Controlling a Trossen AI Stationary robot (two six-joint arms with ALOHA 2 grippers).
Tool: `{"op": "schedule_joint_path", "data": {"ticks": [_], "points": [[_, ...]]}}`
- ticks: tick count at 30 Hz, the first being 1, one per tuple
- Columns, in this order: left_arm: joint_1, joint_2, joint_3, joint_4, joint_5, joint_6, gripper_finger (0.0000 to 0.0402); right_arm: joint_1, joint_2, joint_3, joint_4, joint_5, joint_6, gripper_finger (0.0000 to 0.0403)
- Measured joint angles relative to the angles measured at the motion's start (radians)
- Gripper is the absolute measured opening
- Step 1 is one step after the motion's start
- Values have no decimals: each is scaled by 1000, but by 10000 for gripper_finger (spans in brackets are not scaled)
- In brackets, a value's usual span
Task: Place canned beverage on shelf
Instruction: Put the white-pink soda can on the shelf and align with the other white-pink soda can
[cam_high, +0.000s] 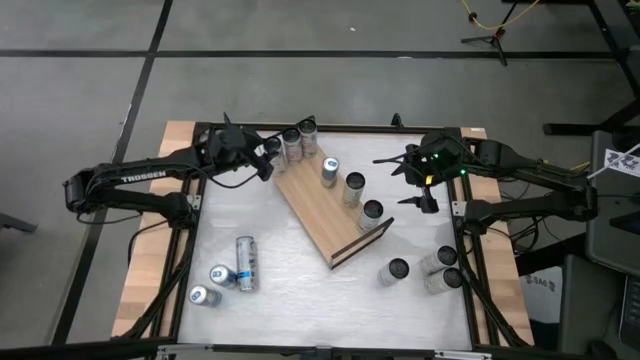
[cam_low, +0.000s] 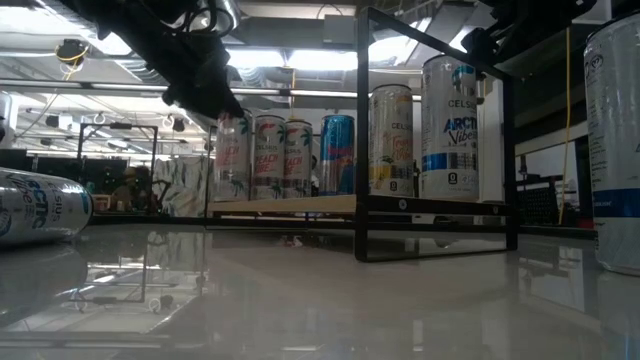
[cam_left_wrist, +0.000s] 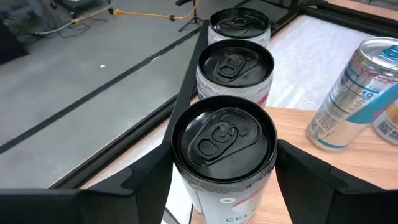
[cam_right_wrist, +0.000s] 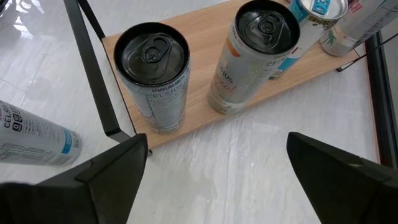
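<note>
The shelf (cam_high: 320, 215), a light wooden board with black wire rails, lies slantwise on the white table. A black-topped can (cam_left_wrist: 224, 143) stands upright at its far left end (cam_low: 232, 155), and my left gripper (cam_left_wrist: 224, 177) is shut on it (cam_high: 268, 158). Two like cans (cam_left_wrist: 236, 68) stand in a row behind it. Three more cans (cam_high: 354, 187) stand along the board. My right gripper (cam_right_wrist: 217, 180) (cam_high: 415, 182) hangs open above the table, right of the shelf, with nothing between its fingers. My left gripper pinches the can's two opposite sides (cam_left_wrist: 180, 168), just below its top rim, between its two fingers (cam_left_wrist: 143, 186). The fingers come slanting down from the table's left. The can stays upright. The wrist view hides its base, which sits level with the board in the low view.
Loose cans stand or lie on the table: one lying (cam_high: 246, 263) and two upright (cam_high: 212, 285) at the near left, three upright (cam_high: 435, 265) at the near right. A black wire rail (cam_high: 360, 245) closes the shelf's near end.
</note>
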Motion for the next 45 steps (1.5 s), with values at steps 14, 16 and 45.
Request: {"op": "schedule_joint_path", "data": {"ticks": [14,16,45], "points": [[-56,1,0,-5,-110,-72,241,0,0,0,0,0,0,379],[-64,1,0,-5,-123,-92,241,0,0,0,0,0,0,379],[-115,94,0,99,-256,-94,241,0,0,0,0,0,0,379]]}}
